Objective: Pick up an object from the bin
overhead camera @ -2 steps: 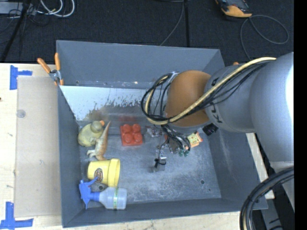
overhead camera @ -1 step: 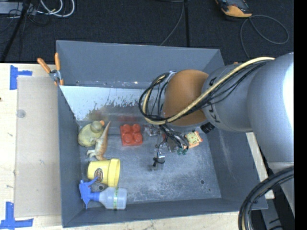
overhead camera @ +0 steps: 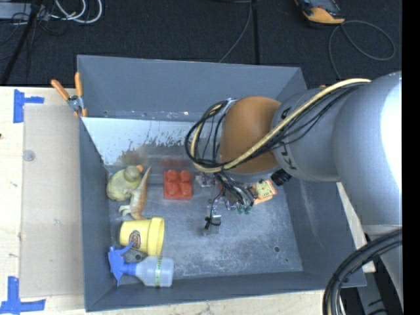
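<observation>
My gripper point(overhead camera: 212, 222) hangs low over the bare floor in the middle of the bin, with nothing seen in it. A red studded block point(overhead camera: 177, 184) lies flat just up and left of it, apart from it. A small orange and green thing point(overhead camera: 264, 190) sits to the gripper's right, partly hidden under the arm. A yellow cup point(overhead camera: 144, 235) lies on its side to the left of the gripper.
A pale green and yellow soft toy point(overhead camera: 126, 184) rests by the left wall. A clear spray bottle with a blue trigger head point(overhead camera: 141, 269) lies in the near left corner. The arm and its cables cover the bin's right back part.
</observation>
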Available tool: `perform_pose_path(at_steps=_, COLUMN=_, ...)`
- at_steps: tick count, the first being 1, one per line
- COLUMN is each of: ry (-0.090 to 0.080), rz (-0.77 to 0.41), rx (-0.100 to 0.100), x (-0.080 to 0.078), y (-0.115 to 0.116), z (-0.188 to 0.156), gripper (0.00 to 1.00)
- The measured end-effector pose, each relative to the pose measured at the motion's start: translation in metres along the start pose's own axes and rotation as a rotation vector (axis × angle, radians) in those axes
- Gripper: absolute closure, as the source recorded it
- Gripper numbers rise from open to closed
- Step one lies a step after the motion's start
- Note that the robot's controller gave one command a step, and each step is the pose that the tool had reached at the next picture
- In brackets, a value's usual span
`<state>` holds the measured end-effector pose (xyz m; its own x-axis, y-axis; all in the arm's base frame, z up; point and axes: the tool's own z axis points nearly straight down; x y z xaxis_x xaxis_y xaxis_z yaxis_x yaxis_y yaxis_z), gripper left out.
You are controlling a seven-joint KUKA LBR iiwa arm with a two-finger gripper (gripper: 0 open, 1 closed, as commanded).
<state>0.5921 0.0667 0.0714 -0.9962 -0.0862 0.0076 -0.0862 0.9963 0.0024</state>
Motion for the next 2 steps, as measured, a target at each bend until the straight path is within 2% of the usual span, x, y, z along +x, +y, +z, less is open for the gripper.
perform_pose_path(at_steps=1, ry=0.001, rz=0.023, rx=0.006, x=-0.012, y=0.091, z=-0.013, gripper=0.0)
perform_pose_path(at_steps=2, ry=-0.003, rz=0.019, rx=0.0, x=-0.014, y=0.12, z=-0.018, gripper=0.0)
